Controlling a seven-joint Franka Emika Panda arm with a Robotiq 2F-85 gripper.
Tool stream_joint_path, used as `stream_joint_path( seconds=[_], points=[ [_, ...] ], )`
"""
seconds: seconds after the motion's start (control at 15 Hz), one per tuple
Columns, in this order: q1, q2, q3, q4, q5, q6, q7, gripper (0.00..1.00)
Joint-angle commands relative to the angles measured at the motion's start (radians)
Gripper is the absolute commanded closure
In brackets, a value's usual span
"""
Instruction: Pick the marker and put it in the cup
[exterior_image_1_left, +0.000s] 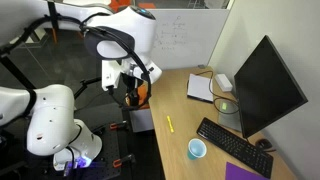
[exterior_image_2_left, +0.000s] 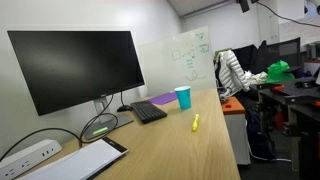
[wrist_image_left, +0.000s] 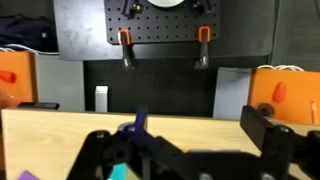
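Note:
The yellow marker (exterior_image_1_left: 170, 124) lies flat on the wooden table, also seen in an exterior view (exterior_image_2_left: 196, 122). The light-blue cup (exterior_image_1_left: 197, 149) stands upright beyond it, near the keyboard, and shows in both exterior views (exterior_image_2_left: 183, 97). My gripper (exterior_image_1_left: 130, 92) hangs at the table's edge, well away from the marker and the cup. In the wrist view its two dark fingers (wrist_image_left: 180, 150) are spread wide with nothing between them. A sliver of the cup (wrist_image_left: 119, 172) shows behind the left finger. The marker is almost wholly hidden in the wrist view.
A black keyboard (exterior_image_1_left: 230, 140) and a large monitor (exterior_image_1_left: 265, 85) stand on the table by the cup. A purple flat object (exterior_image_2_left: 160, 99), a white notepad (exterior_image_1_left: 200, 88), a black mouse (exterior_image_1_left: 225, 105) and a power strip (exterior_image_2_left: 25, 155) are also on it. A whiteboard (exterior_image_2_left: 185, 55) stands behind.

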Motion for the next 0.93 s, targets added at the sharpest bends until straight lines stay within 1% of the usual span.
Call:
stream_joint_path(
  seconds=[0.0,0.33,0.4,0.53,0.73,0.87],
  points=[
    [-0.006,0.000,0.004,0.002,0.002,-0.002,-0.003,0.00],
    [-0.006,0.000,0.004,0.002,0.002,-0.002,-0.003,0.00],
    [-0.023,0.008,0.020,-0.006,0.028,0.049,0.071,0.00],
    [-0.029,0.071,0.042,0.001,0.090,0.151,0.180,0.00],
    [-0.034,0.230,0.095,0.029,0.164,0.349,0.340,0.00],
    [-0.045,0.354,0.126,0.051,0.181,0.500,0.441,0.00]
  ],
)
